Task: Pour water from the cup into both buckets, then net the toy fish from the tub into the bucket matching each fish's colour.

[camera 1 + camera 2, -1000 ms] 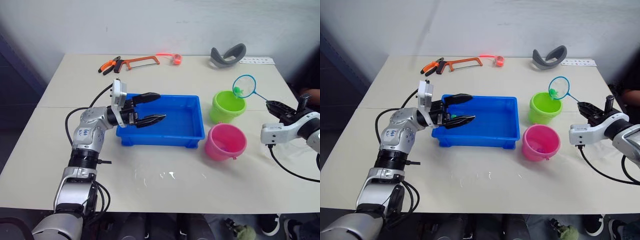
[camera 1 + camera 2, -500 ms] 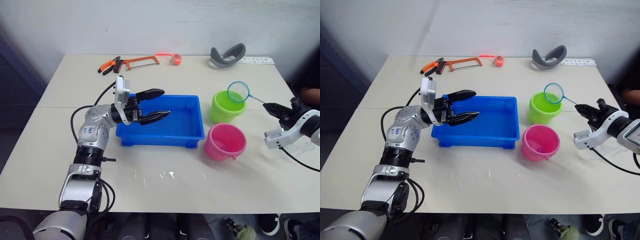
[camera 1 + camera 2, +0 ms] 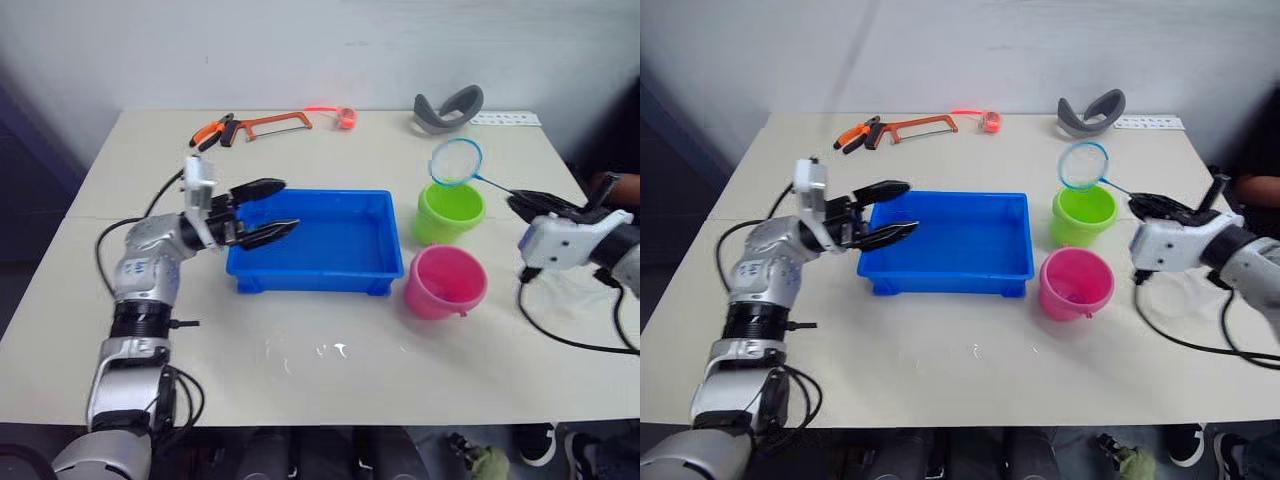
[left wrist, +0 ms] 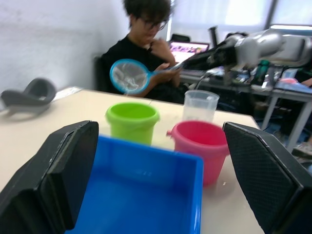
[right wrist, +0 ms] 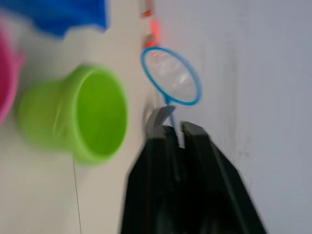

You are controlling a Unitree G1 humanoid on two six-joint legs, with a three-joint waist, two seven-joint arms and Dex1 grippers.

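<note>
Holding the net [image 3: 456, 162] by its handle, the right gripper [image 3: 527, 205] keeps the hoop above the green bucket [image 3: 449, 212].

Fingers closed on the handle. Left gripper [image 3: 272, 208] spread wide over the blue tub [image 3: 320, 247], empty. Pink bucket [image 3: 445, 282] sits between three and four o'clock from the tub.

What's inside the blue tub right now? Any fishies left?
The blue tub shows just its bare blue floor, with no fish I can make out. The left gripper hangs open over its left end and hides that corner, so one could be there.
</note>
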